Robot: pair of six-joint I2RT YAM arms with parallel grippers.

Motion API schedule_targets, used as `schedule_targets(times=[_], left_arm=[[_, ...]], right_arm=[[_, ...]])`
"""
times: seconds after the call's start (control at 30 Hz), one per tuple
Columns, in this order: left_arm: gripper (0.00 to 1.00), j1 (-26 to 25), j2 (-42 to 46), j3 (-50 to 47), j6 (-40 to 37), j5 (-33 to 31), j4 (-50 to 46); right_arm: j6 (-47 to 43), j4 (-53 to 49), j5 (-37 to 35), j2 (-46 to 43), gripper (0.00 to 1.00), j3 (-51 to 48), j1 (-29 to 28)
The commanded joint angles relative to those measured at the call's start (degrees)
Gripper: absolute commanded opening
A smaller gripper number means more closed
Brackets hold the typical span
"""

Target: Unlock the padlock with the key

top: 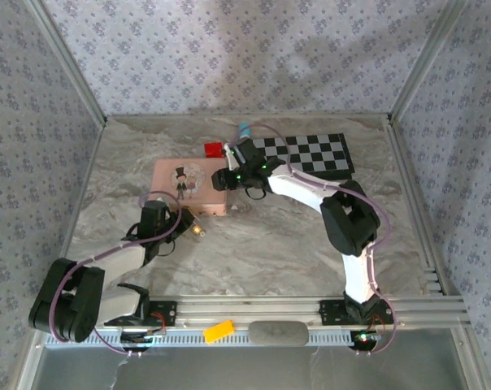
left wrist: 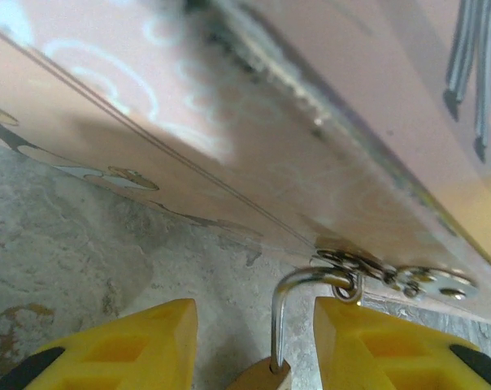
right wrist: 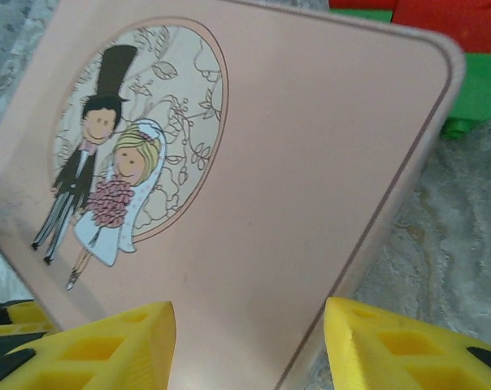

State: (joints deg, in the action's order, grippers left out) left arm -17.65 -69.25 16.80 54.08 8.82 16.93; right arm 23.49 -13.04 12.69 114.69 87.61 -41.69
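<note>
The tiny brass padlock [left wrist: 267, 379] sits low between my left gripper's [left wrist: 254, 333] yellow fingers [left wrist: 132, 345], which stand apart on either side of it. Its silvery shackle [left wrist: 280, 321] rises and hooks through the small ring of the hasp [left wrist: 347, 283] on the pink picture box [left wrist: 262, 154]. From above, the left gripper [top: 189, 225] is at the middle of the box's [top: 189, 185] near edge, beside the padlock [top: 199, 231]. My right gripper [right wrist: 249, 325] is open over the box lid [right wrist: 294, 162] near its right edge; from above it [top: 223, 179] rests at the box's right side.
Red [top: 212, 149] and green [right wrist: 465, 89] blocks lie just behind the box. A checkerboard [top: 315, 154] lies at the back right. On the front rail sit a yellow block [top: 219, 331] and a grey pad [top: 280, 333]. Patterned walls close in three sides.
</note>
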Motion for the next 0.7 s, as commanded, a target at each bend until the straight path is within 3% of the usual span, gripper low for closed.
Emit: schedule_targets(times=[0.0,0.4,0.67], left_arm=[[0.4,-0.36,-2.78,1.32,0.58,-1.02,1.67],[0.31,-0.37,-6.83,3.22,0.88,-2.92,0.07],[0.15,-0.37,-6.92,4.61,0.6,-3.49,-3.75]], right_arm=[[2.87,0.76,-2.19,1.9,0.52,2.61,-0.59],[4.85,-0.79,-6.78,4.74,0.52,3.7,-1.2],[5.43,-0.72,-8.53,3.92,0.52,3.17,-1.68]])
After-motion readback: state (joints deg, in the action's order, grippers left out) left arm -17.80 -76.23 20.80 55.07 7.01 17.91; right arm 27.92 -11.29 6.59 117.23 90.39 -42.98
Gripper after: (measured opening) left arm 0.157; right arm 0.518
